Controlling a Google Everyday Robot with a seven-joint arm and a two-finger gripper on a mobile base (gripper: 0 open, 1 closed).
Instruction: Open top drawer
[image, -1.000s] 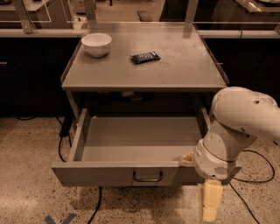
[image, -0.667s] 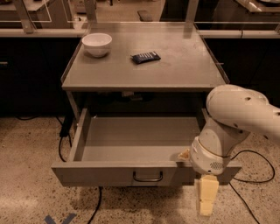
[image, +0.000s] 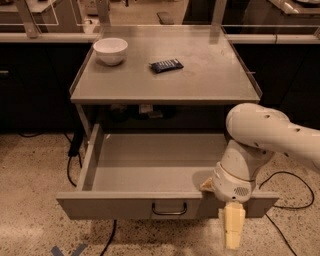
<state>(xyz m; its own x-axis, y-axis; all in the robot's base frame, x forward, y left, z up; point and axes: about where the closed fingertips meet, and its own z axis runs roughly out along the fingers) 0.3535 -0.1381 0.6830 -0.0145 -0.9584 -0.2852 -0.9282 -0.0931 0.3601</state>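
White bowl (image: 110, 50), dark packet (image: 167, 65), grey tabletop (image: 210, 80)

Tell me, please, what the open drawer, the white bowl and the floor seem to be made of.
The top drawer: matte grey flat panels, likely painted metal or laminate. The bowl: glossy white, probably ceramic. The floor: speckled, looks like polished terrazzo. The gripper, pale yellow and perhaps plastic, hangs in front of the drawer's front, right of the handle.

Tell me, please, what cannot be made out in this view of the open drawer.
Camera view:
- Top drawer: right front inside corner, hidden by the arm.
- The tool, hanging before the drawer front right of the handle: its base, hidden by the wrist.
- Dark packet: print too small.
- Space under the tabletop: in shadow.
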